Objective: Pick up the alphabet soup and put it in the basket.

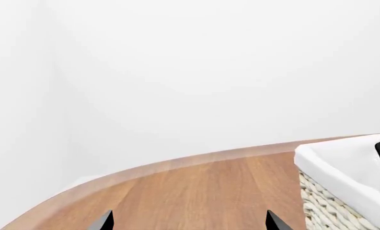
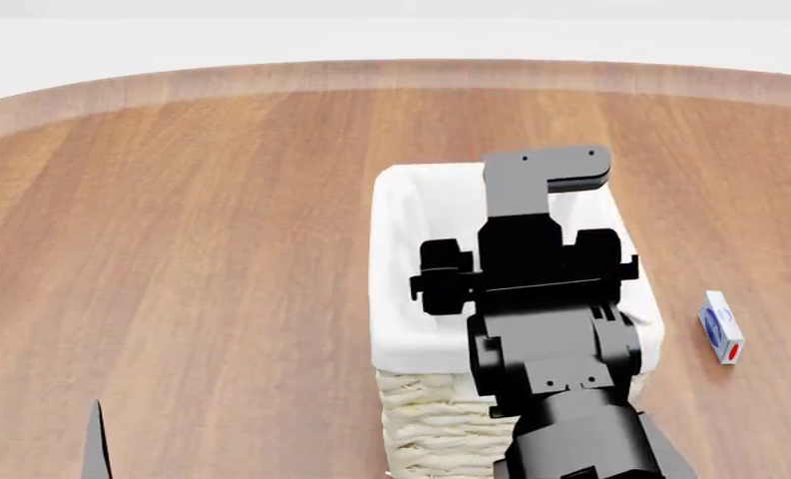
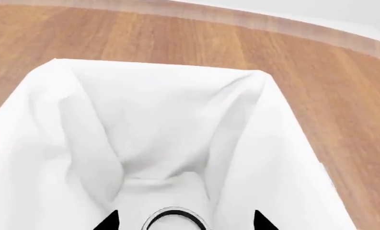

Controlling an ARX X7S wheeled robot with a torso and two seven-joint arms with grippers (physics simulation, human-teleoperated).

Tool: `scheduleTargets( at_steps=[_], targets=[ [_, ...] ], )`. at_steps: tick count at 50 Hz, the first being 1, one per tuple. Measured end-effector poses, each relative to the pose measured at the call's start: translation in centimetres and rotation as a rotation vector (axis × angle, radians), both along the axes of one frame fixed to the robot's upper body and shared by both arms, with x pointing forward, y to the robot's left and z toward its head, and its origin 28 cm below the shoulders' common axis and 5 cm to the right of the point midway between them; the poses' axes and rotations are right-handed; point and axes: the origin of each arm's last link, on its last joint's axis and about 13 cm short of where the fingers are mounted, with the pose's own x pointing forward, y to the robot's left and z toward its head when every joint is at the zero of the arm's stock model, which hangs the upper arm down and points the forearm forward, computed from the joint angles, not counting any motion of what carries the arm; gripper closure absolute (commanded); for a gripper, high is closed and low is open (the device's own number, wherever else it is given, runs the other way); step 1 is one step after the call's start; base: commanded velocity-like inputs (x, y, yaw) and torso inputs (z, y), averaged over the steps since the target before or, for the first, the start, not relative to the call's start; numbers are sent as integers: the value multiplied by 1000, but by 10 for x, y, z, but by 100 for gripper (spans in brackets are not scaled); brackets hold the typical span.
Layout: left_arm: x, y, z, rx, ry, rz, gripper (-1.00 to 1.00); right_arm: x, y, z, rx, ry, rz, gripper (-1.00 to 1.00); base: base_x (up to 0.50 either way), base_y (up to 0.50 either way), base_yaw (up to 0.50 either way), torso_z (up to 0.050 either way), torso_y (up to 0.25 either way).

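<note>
The basket is cream wicker with a white cloth lining and stands mid-table; it also shows in the left wrist view. My right arm hangs over it. In the right wrist view, my right gripper points down into the lined basket, its fingertips wide apart. Only the round metal rim of the alphabet soup can shows, between the fingertips with white lining visible on both sides. My left gripper is open over bare wood, left of the basket.
A small blue and white box lies on the wooden table right of the basket. The table's curved far edge runs behind it. One left fingertip shows at the near left of the head view.
</note>
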Motion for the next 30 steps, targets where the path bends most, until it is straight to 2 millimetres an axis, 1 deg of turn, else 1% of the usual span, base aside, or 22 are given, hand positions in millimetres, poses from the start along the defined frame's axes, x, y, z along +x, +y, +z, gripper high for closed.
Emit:
scheduleTargets(
  at_steps=[10,14,24,30],
  targets=[
    [0,0,0,-1,0,0,-100,1,-1,1,-11,-7,1,-100,0,0,0,0,0],
    [0,0,0,-1,0,-1,-100,2,0,3,-2,-41,-1,-100,0,0,0,0,0],
    [0,0,0,-1,0,0,-100,15,3,24,83,-300,-1,-100,0,0,0,0,0],
    [0,0,0,-1,0,0,-100,19,4,37,123,-421,-6,-100,0,0,0,0,0]
  ],
)
